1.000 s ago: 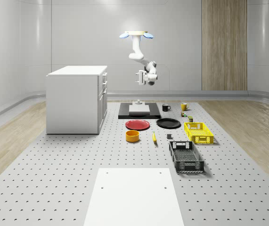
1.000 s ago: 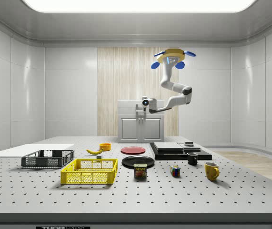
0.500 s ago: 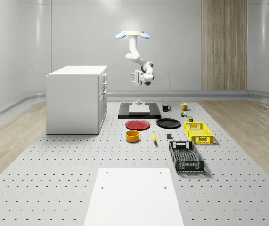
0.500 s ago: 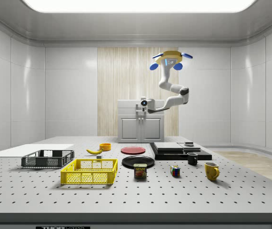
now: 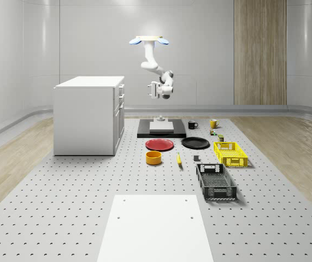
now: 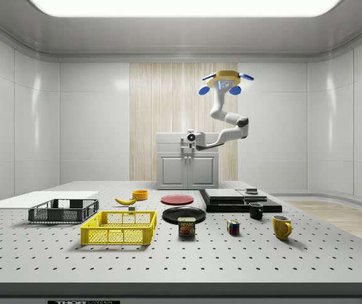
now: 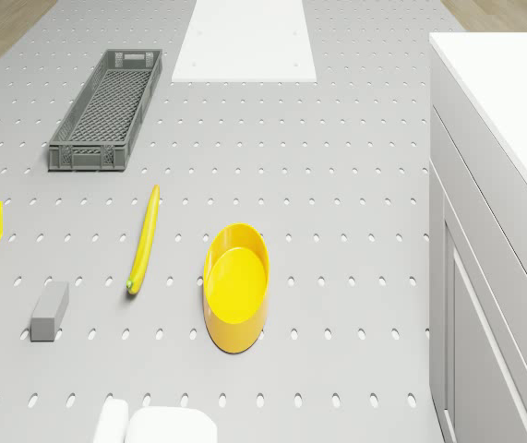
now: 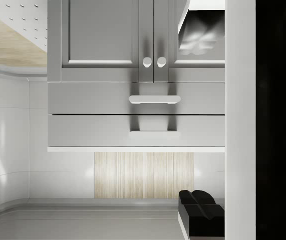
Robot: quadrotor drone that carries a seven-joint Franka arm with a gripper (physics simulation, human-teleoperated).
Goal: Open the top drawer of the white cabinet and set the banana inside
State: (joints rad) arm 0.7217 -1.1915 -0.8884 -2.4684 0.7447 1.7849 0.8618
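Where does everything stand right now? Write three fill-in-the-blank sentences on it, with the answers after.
1. The banana lies on the table between the grey block and the yellow ____.
2. The top drawer of the white cabinet is ____.
3. The drone ____ in the air beside the white cabinet, with the gripper level with the drawers but apart from them.

Missing words: bowl; shut; hovers
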